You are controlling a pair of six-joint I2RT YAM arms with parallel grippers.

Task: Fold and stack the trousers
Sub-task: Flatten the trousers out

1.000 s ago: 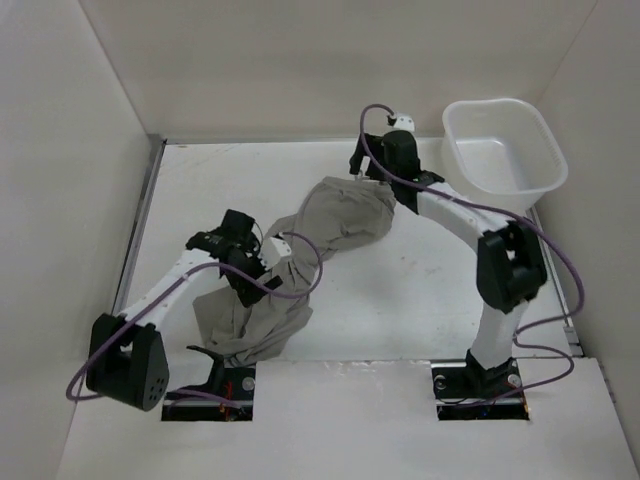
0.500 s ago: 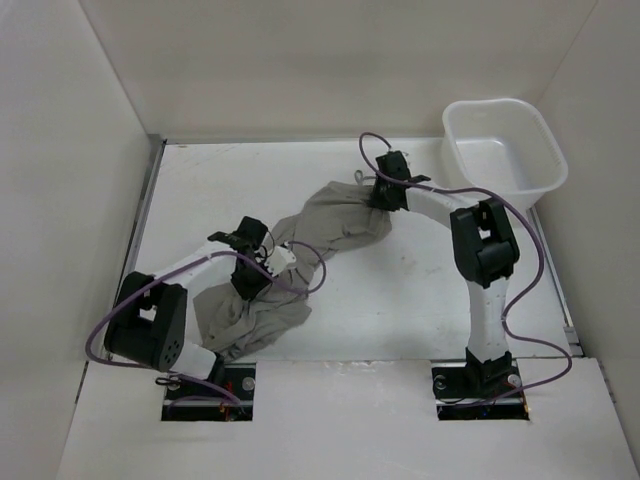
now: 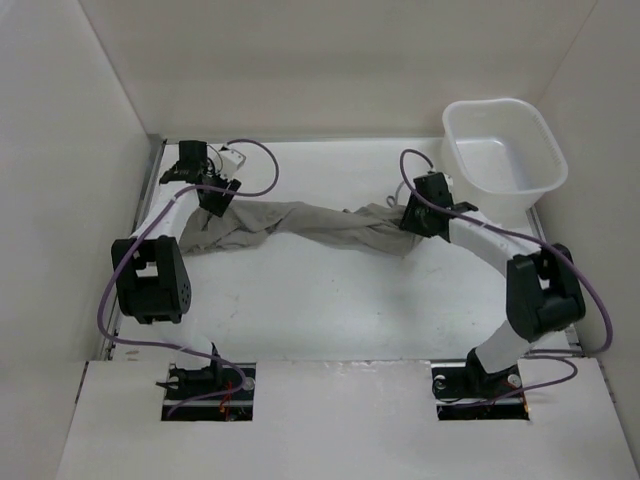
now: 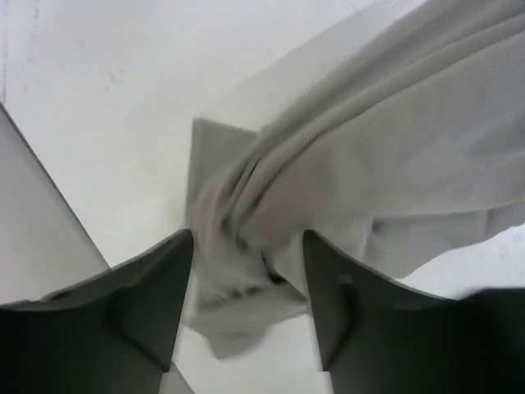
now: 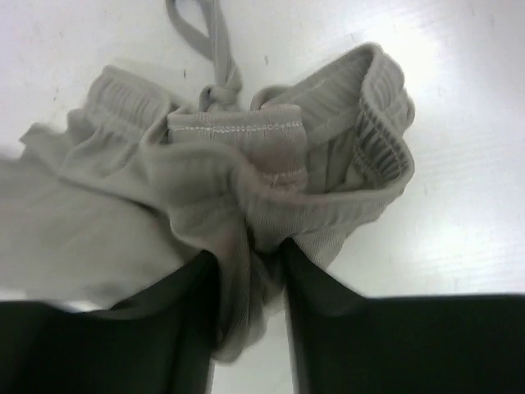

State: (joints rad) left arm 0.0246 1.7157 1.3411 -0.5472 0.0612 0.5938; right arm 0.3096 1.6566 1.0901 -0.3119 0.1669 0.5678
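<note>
The grey-taupe trousers [image 3: 300, 220] lie stretched in a long twisted band across the far half of the table. My left gripper [image 3: 214, 197] is at their left end and opening, its fingers apart at the leg cloth [image 4: 394, 148]. My right gripper [image 3: 411, 221] is at the right end, shut on the waistband cloth [image 5: 164, 189] pinched between its fingers [image 5: 250, 279]. The elastic waistband and its drawstring [image 5: 215, 49] lie just beyond the right fingertips.
A white plastic tub [image 3: 545, 150] stands at the far right corner, just beyond the right gripper. White walls close the table at the left, back and right. The left gripper is near the left wall [image 3: 60, 180].
The left arm has swung from the near left to the far left corner, dragging the leg end with it. The right gripper has moved right and nearer. The bunched trousers are now pulled out long.
</note>
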